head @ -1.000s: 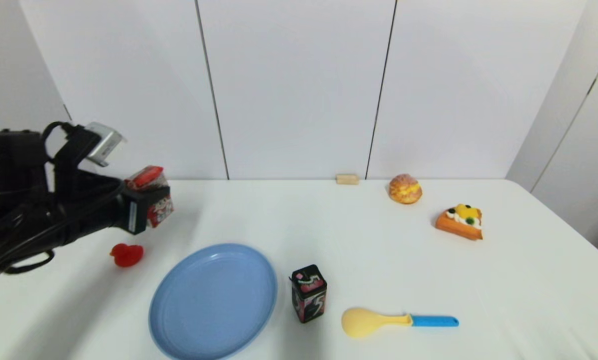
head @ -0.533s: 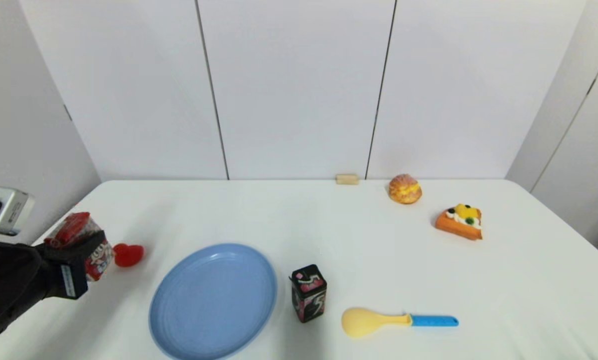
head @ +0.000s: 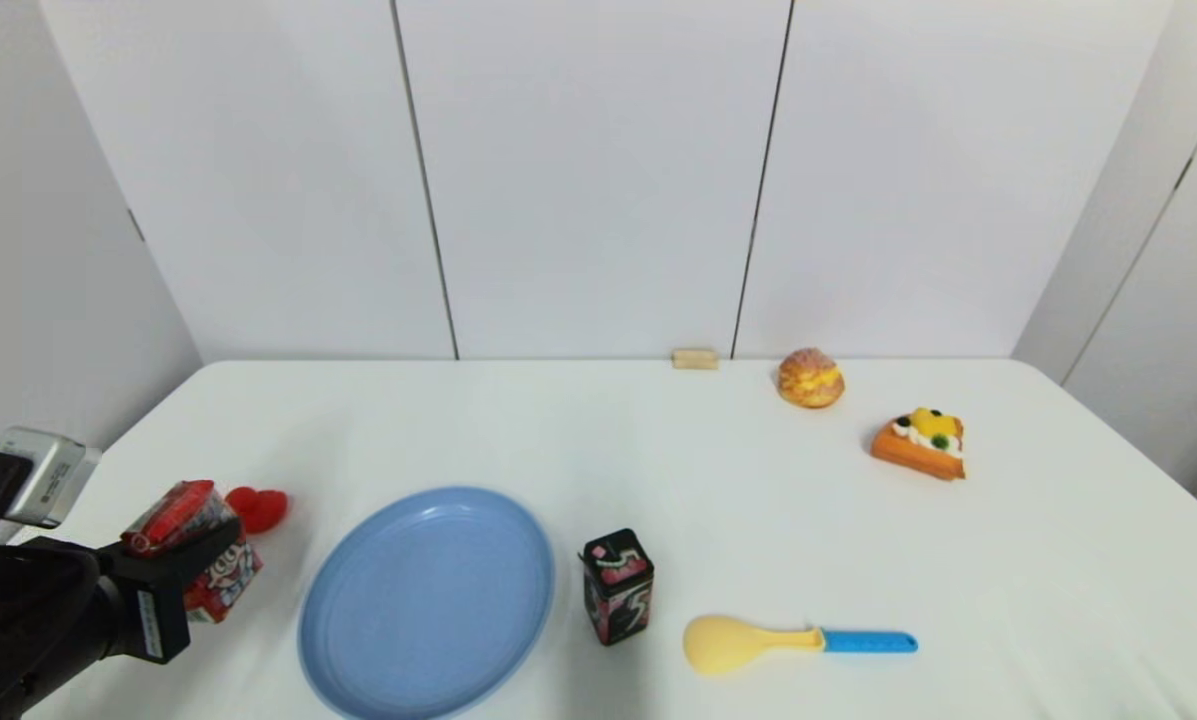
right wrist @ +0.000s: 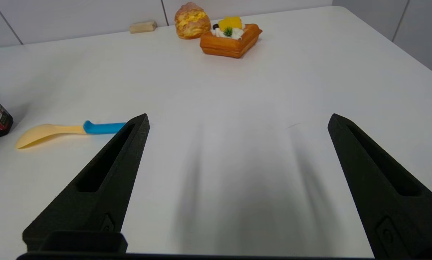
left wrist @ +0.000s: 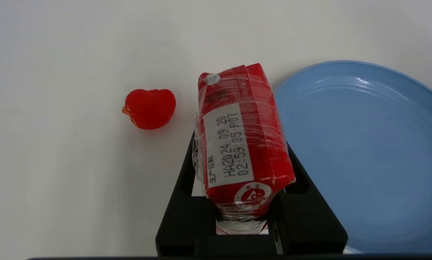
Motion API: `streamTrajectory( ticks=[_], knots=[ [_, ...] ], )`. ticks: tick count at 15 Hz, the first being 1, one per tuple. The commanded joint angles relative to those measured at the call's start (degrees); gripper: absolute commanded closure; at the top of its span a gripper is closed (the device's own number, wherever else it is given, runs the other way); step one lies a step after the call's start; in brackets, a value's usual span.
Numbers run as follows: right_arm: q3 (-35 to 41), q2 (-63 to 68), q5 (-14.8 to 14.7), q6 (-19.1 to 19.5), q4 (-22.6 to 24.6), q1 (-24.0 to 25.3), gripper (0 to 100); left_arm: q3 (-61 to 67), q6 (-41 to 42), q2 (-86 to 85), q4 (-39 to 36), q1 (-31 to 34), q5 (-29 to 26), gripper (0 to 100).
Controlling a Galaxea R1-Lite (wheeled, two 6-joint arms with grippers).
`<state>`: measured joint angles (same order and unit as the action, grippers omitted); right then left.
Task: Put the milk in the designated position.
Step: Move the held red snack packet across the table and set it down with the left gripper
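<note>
Left gripper (head: 183, 585) clamped on milk carton (head: 198, 560): lower upright onto bare table (head: 208, 660) between red duck (head: 258, 508) and blue plate (head: 428, 600), then release.

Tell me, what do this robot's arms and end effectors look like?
Both are matte black. The left end effector has blocky fingers, one with a white label, and a silver-grey box, likely its camera, on the wrist. The right end effector has two long, tapering wedge fingers, each with a slot-shaped recess.

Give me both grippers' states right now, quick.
Left gripper: shut on the milk, near the table's left edge.
Right gripper: open, holding nothing, over bare table.
</note>
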<state>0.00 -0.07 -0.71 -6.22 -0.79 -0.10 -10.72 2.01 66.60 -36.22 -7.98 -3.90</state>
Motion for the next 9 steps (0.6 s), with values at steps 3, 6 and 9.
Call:
streamTrajectory(
  ticks=[3,6,9],
  knots=[
    [0.00,0.07,0.00,-0.02,0.00,0.01,0,1.57,0.36,8.20,-5.09,-0.01,-0.14,100],
    [0.00,0.07,0.00,-0.02,0.00,0.01,0,1.57,0.36,12.59,-9.92,-0.01,-0.14,100],
    [0.00,0.07,0.00,-0.02,0.00,0.01,0,1.49,0.54,14.44,-12.21,-0.01,-0.14,0]
  ],
)
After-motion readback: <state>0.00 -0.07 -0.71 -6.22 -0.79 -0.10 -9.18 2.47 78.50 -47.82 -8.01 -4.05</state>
